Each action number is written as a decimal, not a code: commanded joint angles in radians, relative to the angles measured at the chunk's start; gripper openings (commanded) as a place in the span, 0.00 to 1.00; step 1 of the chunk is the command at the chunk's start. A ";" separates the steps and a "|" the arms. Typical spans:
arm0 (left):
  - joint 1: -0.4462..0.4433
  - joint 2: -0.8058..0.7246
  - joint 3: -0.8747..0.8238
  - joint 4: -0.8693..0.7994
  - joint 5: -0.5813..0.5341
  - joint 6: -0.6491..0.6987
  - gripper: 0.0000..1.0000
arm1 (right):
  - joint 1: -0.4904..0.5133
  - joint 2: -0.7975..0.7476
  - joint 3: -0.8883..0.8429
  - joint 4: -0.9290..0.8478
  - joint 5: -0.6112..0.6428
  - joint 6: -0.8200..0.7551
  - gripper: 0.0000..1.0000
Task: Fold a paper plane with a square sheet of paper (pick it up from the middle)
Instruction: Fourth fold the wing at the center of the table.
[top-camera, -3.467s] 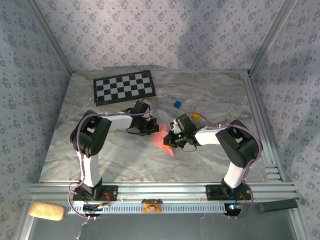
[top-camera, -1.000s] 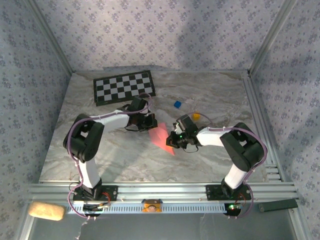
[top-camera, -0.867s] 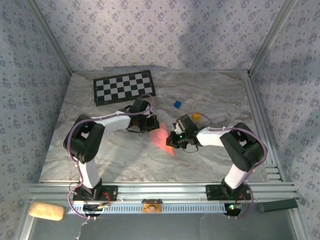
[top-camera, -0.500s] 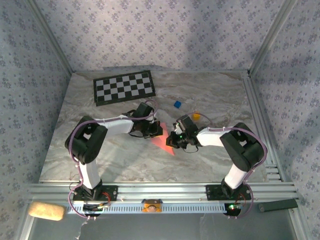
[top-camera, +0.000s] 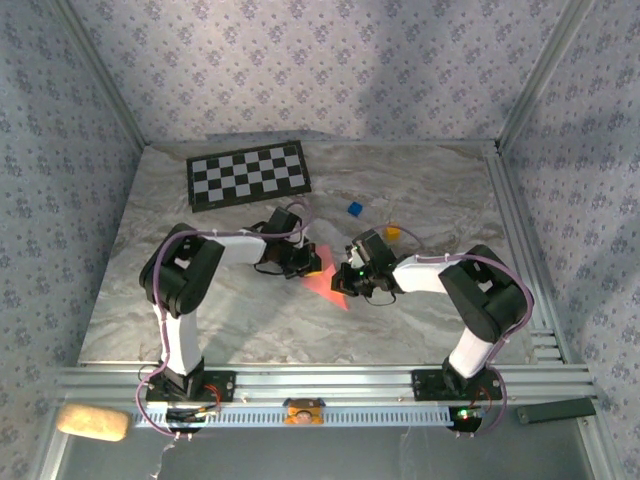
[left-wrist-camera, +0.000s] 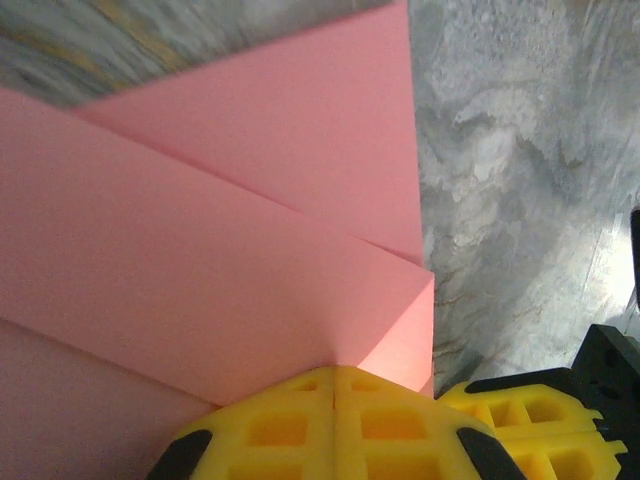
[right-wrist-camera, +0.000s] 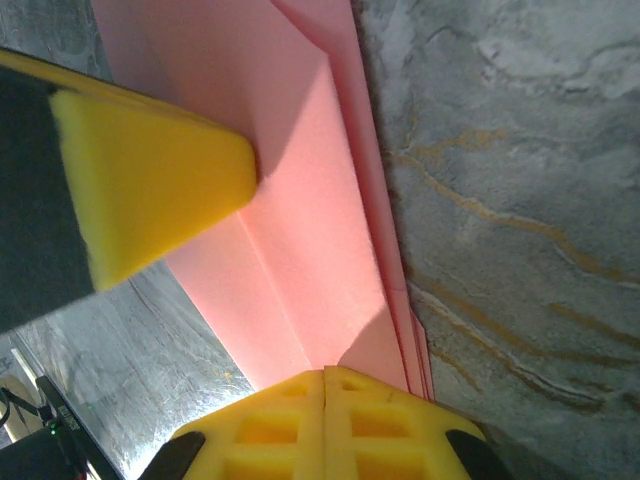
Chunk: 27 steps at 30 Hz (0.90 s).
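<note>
Paper plane (top-camera: 326, 288) lies half under left gripper (left-wrist-camera: 335, 380), right gripper (right-wrist-camera: 325, 378).

I find no text, label, brand, number or sign that I can read anywhere here.
</note>
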 joint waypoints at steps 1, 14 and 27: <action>0.050 0.026 -0.004 -0.010 -0.067 0.039 0.01 | 0.009 0.046 -0.048 -0.143 0.061 0.010 0.00; 0.109 0.094 0.156 -0.173 -0.140 0.100 0.01 | 0.011 0.038 -0.063 -0.136 0.055 0.006 0.00; 0.181 0.126 0.265 -0.264 -0.163 0.147 0.01 | 0.012 0.035 -0.078 -0.117 0.043 0.005 0.00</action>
